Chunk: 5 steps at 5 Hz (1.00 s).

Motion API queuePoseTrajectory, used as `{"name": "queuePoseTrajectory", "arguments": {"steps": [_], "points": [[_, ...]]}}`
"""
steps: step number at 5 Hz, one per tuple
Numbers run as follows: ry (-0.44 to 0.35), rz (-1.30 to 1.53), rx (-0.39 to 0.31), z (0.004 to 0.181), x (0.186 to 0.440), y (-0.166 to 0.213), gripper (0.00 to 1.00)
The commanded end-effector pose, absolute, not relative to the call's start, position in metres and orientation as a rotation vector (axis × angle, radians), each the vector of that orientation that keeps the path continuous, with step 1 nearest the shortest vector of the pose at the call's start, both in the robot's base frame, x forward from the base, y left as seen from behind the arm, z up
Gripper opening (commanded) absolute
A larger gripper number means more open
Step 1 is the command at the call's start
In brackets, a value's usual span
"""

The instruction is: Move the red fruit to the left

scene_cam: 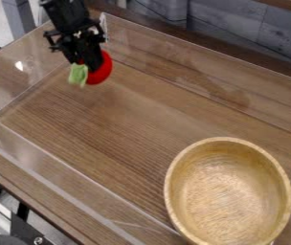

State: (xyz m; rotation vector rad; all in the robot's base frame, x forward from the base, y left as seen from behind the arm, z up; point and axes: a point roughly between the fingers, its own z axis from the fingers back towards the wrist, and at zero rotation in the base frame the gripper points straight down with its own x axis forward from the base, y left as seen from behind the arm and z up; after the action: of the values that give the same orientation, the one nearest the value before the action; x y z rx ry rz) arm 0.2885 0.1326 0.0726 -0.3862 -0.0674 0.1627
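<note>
The red fruit [97, 67] is a small glossy red toy with a light green leafy cap pointing left and down. It hangs at the upper left of the camera view, just above the wooden tabletop. My black gripper [81, 45] comes down from the top edge and is shut on the fruit's upper part. The fingertips are partly hidden against the fruit.
A large round wooden bowl [229, 191] sits at the lower right. Clear acrylic walls [33, 158] fence in the wooden table surface [135, 124] on the left and near sides. A grey panelled wall stands behind.
</note>
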Motion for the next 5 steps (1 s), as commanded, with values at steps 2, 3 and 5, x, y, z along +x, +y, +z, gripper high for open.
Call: {"name": "queuePoseTrajectory", "arguments": {"steps": [2, 3, 5], "points": [[-0.085, 0.103, -0.384, 0.103, 0.297, 0.167, 0.00], [-0.073, 0.100, -0.398, 0.093, 0.297, 0.164, 0.00], [-0.055, 0.145, -0.433, 0.089, 0.292, 0.157, 0.00]]}}
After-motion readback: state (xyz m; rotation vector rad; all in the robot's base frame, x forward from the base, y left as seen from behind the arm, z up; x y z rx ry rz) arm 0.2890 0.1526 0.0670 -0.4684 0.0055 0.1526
